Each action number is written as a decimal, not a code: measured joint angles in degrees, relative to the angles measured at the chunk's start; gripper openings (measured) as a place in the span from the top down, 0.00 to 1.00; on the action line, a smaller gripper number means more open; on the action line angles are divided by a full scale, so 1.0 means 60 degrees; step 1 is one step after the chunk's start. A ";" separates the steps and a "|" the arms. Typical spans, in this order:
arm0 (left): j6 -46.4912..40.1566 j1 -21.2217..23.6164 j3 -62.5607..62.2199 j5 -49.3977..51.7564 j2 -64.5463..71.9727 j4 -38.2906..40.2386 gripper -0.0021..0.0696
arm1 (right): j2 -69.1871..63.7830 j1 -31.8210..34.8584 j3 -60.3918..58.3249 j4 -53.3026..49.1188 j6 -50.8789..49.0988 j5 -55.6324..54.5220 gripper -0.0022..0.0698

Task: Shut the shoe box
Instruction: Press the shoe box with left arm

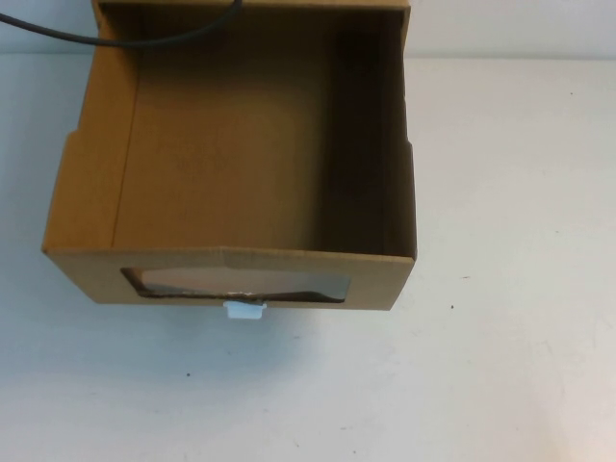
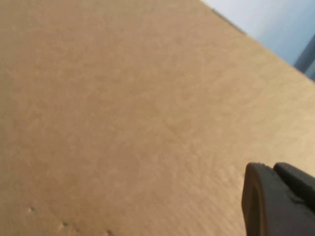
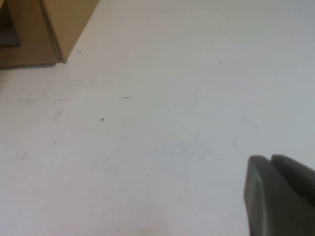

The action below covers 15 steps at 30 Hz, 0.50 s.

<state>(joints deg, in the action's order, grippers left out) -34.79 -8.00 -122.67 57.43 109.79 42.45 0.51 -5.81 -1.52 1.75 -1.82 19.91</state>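
Note:
The shoe box [image 1: 231,144] is a brown cardboard drawer pulled out toward me, its inside bare. Its front has a wide clear window [image 1: 241,284] with a small white pull tab [image 1: 244,310] below it. Neither arm shows in the high view. In the left wrist view my left gripper [image 2: 273,169] sits close against a flat cardboard face of the box [image 2: 123,108], its two fingers together with nothing between them. My right gripper [image 3: 270,160] hovers over the white table, fingers together and holding nothing, well away from a corner of the box [image 3: 54,24].
A black cable [image 1: 125,38] crosses the far left corner of the box. White table [image 1: 510,289] lies to the right of the box and in front of it, with a few small dark specks.

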 joint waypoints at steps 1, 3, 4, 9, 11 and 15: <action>0.0000 0.0000 -0.0045 0.0015 0.0122 0.0000 0.98 | 0.0000 0.0000 0.0000 0.0000 0.0000 0.0000 0.99; 0.0000 0.0000 -0.0045 0.0015 0.0304 0.0017 0.98 | 0.0000 0.0000 0.0000 0.0000 0.0000 -0.0098 0.99; 0.0000 0.0000 -0.0045 0.0015 0.0392 0.0017 0.98 | 0.0000 0.0000 0.0000 0.0095 0.0000 -0.0224 0.99; 0.0000 0.0000 -0.0050 0.0064 0.0711 0.0017 0.98 | 0.0000 0.0000 0.0000 0.1939 0.0000 -0.1252 0.99; 0.0000 0.0000 -0.0050 0.0123 0.0818 0.0017 0.98 | 0.0000 0.0000 0.0000 0.2862 0.0000 -0.1694 0.99; 0.0000 0.0000 -0.0067 0.0099 0.0859 0.0035 0.98 | 0.0000 0.0000 0.0000 0.4110 0.0000 -0.2413 0.99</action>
<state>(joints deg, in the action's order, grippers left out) -34.79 -8.00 -123.08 58.03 114.95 42.66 0.51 -5.81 -1.52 26.41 -1.82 5.44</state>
